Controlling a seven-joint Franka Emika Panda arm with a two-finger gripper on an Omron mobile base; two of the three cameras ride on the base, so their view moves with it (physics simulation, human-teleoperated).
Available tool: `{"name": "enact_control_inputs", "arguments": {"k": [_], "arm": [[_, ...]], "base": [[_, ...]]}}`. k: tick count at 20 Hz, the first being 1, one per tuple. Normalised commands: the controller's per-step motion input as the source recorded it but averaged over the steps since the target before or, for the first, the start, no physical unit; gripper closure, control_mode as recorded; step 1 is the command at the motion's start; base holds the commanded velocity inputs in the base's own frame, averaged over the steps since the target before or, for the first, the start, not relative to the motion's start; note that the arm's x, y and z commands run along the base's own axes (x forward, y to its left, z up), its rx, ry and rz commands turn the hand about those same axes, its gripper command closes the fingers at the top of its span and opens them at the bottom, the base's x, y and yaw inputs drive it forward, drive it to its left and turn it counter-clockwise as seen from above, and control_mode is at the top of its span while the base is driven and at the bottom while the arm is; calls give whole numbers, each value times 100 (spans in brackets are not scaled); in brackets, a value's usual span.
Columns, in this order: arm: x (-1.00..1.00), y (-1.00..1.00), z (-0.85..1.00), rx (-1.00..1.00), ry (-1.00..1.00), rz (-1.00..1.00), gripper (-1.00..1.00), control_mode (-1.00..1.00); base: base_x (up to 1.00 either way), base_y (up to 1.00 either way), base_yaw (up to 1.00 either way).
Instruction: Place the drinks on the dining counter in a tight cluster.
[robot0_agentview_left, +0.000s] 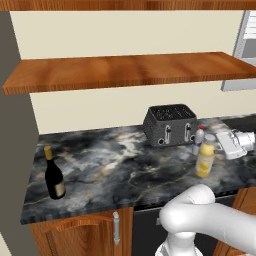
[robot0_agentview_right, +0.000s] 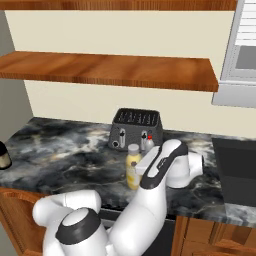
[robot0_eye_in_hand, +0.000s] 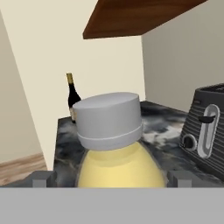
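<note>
One yellow juice bottle (robot0_eye_in_hand: 116, 144) sits between the gripper (robot0_eye_in_hand: 113, 178) fingertips near the counter (robot0_agentview_left: 110, 165) front edge; grip state unclear.

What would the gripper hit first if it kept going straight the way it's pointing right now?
Most likely the yellow juice bottle: in the hand view it stands dead ahead of the gripper, between the two fingertips. The wine bottle is far behind it.
</note>
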Motion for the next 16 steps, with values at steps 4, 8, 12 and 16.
{"name": "enact_control_inputs", "arguments": {"k": [4, 8, 12, 16], "arm": [[-1, 20, 0, 0, 0, 0, -100, -100], [-4, 14, 0, 0, 0, 0, -100, -100], [2, 1, 0, 0, 0, -2, -100, -100], [1, 0, 0, 0, 0, -4, -100, -100]], "base": [[0, 0, 0], [0, 0, 0], [0, 0, 0], [0, 0, 0]]}}
